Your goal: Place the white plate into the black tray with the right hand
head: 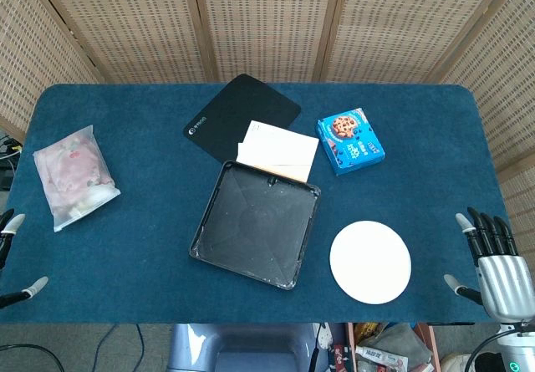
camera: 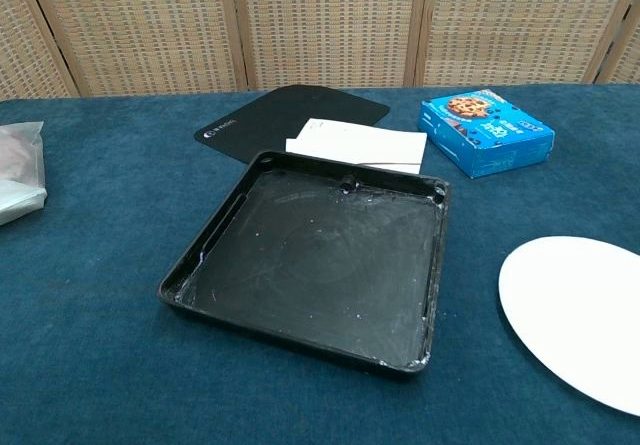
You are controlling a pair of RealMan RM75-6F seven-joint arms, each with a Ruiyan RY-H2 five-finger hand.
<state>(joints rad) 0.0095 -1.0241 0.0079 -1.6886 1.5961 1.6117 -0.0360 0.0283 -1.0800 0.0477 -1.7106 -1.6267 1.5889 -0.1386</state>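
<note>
Head view: one round white plate (head: 370,262) beside one square black plastic tray (head: 256,223); my right hand (head: 497,269) spread, holding nothing.

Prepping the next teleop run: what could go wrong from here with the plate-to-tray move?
1. The white plate lies flat on the blue cloth, so the right hand, open at the table edge, may struggle to get under its rim and just push it.
2. The black tray looks only a little wider than the plate; it could end up propped on a wall.
3. The white paper touches the tray's far wall and may shift.
</note>
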